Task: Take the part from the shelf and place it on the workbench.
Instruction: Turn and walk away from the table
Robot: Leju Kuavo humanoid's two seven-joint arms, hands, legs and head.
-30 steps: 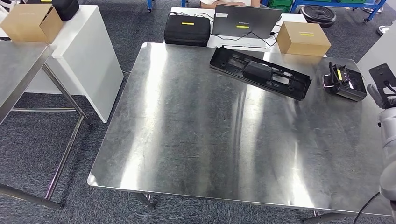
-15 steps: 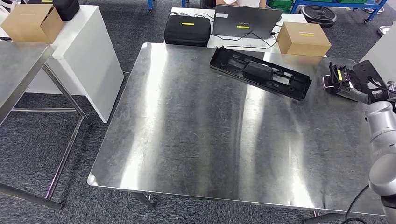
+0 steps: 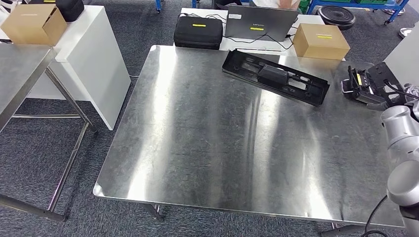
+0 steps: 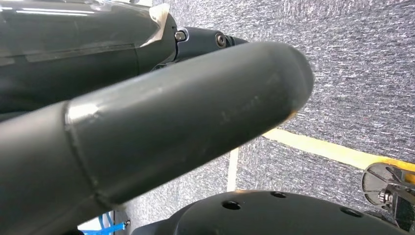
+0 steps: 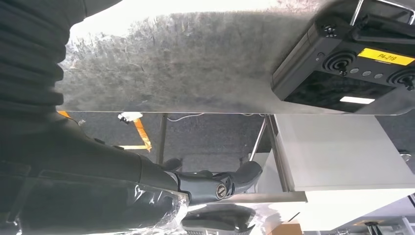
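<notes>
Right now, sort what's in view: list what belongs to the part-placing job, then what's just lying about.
Job:
black part lying on workbench
right hand, raised at the bench's far right corner

Lying about:
remote controller
black case
laptop
cardboard box

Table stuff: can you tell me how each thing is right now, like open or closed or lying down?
Black part: lying flat on the table, untouched.
Black case: closed.
Laptop: open, lid up.
Right cardboard box: closed.
Left cardboard box: flap open.
Remote controller: lying on the table's corner.
</notes>
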